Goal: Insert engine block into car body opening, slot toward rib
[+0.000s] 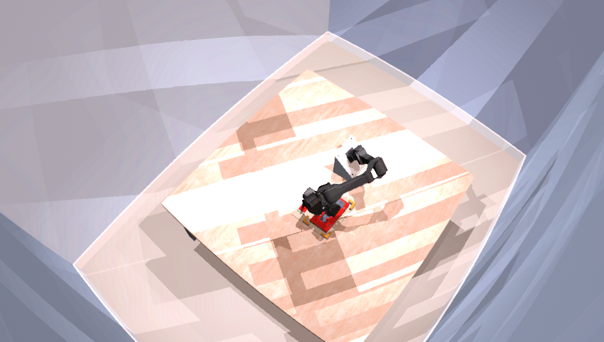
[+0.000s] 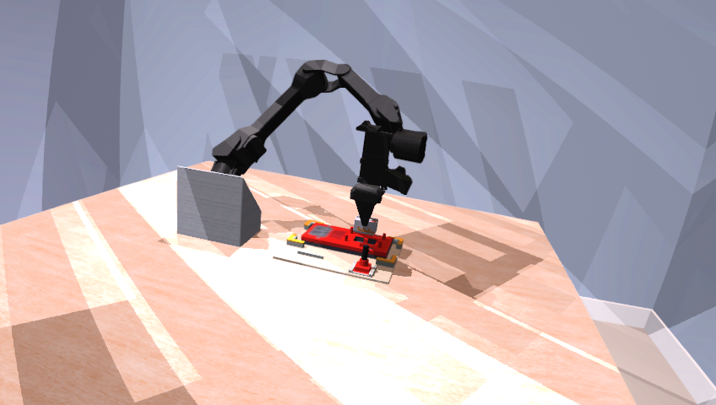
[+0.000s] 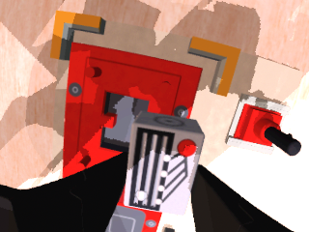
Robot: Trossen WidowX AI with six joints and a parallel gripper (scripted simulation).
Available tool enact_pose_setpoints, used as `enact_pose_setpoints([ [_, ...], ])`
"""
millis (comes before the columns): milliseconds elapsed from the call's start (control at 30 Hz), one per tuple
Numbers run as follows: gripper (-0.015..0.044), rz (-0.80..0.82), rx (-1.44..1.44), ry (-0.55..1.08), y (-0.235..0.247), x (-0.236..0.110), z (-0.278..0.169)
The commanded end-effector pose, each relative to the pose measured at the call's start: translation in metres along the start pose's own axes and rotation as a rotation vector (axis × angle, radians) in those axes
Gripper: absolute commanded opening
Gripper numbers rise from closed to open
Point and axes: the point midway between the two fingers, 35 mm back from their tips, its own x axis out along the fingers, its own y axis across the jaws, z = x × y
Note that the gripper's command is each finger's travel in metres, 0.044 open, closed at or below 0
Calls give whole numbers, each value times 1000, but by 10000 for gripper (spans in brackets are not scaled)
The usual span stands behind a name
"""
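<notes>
Engine block (image 3: 161, 166) in pincer (image 3: 157, 219) above car body (image 3: 129, 91) opening.
</notes>
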Motion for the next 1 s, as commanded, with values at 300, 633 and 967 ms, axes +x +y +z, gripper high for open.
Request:
enact_pose_setpoints([
  [300,0,24,61,3,36,12,0],
  [633,160,25,77,3,36,12,0],
  [967,160,25,66,3,36,12,0],
])
